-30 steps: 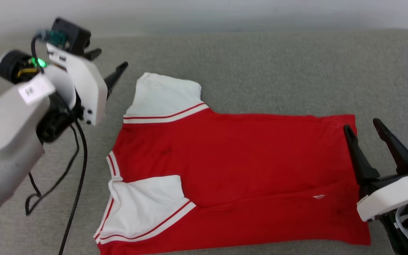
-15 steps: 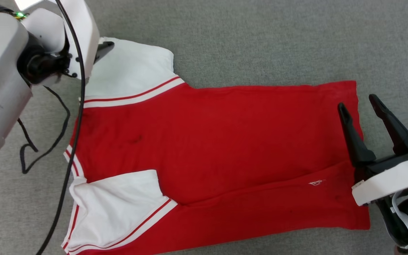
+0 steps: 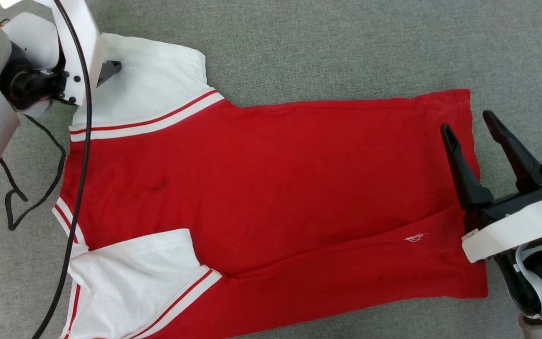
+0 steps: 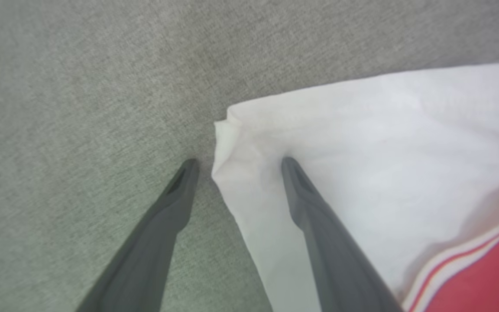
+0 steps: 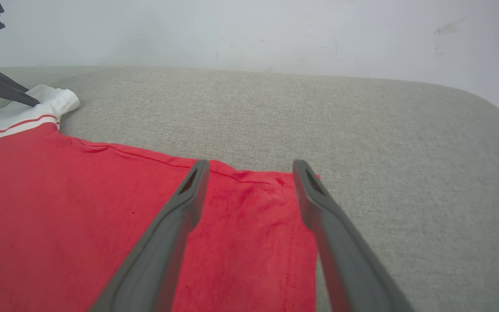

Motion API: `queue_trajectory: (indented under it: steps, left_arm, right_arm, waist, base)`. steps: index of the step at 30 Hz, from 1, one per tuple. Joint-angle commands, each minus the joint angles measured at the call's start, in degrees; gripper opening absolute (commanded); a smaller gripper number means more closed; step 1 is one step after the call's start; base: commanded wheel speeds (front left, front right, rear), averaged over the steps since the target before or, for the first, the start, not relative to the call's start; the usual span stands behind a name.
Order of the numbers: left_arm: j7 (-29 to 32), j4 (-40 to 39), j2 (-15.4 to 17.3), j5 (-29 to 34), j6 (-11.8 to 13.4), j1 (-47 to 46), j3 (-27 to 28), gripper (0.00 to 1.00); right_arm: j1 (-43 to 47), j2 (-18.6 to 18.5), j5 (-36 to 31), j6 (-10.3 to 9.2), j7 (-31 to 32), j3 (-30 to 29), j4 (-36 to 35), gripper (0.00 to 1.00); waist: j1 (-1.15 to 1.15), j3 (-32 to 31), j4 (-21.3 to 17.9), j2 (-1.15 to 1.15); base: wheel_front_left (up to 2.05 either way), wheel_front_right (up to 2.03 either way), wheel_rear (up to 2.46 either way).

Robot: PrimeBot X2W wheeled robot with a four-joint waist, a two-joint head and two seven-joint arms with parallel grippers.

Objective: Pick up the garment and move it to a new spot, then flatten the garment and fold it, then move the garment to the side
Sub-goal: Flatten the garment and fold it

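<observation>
Over the garment (image 3: 275, 188) we hold our left fingers (image 4: 319, 225) spread astride a white sleeve (image 4: 383, 130) corner, right fingers (image 5: 167, 234) spread above the hem (image 5: 297, 234)

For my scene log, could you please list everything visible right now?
garment: one, red with white sleeves and striped trim, laid out on the grey surface.
grey surface: one, grey fabric, under the garment.
wall: one, pale, behind the surface.
cables: two, black, hanging from the left arm; one crosses the garment.
left gripper: one, dark fingers, open, straddling the far sleeve's edge.
right gripper: one, dark fingers, open, over the hem's far corner.
</observation>
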Motion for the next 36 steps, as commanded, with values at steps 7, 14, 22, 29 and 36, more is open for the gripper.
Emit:
queue_trajectory:
  steps: [7,14,22,29,36]
  left_arm:
    - [-0.9,-0.9,0.1,1.2,0.0,3.0,-3.1,0.00]
    - [-6.9,-2.9,-1.0,1.8,-0.1,1.3,-2.9,0.00]
    - [-12.4,-6.6,-2.1,2.0,-0.1,2.8,-4.0,0.00]
    - [-14.9,-10.1,-2.2,2.0,-0.1,2.9,-5.2,0.00]
    - [-16.4,-11.9,-2.4,2.0,-0.1,2.2,-5.6,0.00]
  right_arm:
    - [-1.8,-0.8,0.5,-0.07,0.0,-0.9,0.3,1.00]
    - [-5.7,-4.6,0.9,-0.07,3.9,-3.1,0.5,1.00]
    - [-10.0,-14.5,5.2,-0.07,20.5,-0.5,2.0,1.00]
    - [-15.5,-23.1,13.5,-0.07,34.7,3.6,7.4,1.00]
    - [-19.8,-26.6,17.8,-0.07,44.5,8.8,12.1,1.00]
  waist:
    - [0.00,-0.6,0.5,0.00]
    - [0.00,-4.0,2.0,0.00]
    - [0.00,-7.7,4.6,0.00]
    - [0.00,-8.6,6.8,0.00]
    - [0.00,-8.1,8.2,0.00]
  base:
    - [0.00,0.00,0.00]
    - [0.00,0.00,0.00]
    - [0.00,0.00,0.00]
    - [0.00,0.00,0.00]
    - [0.00,0.00,0.00]
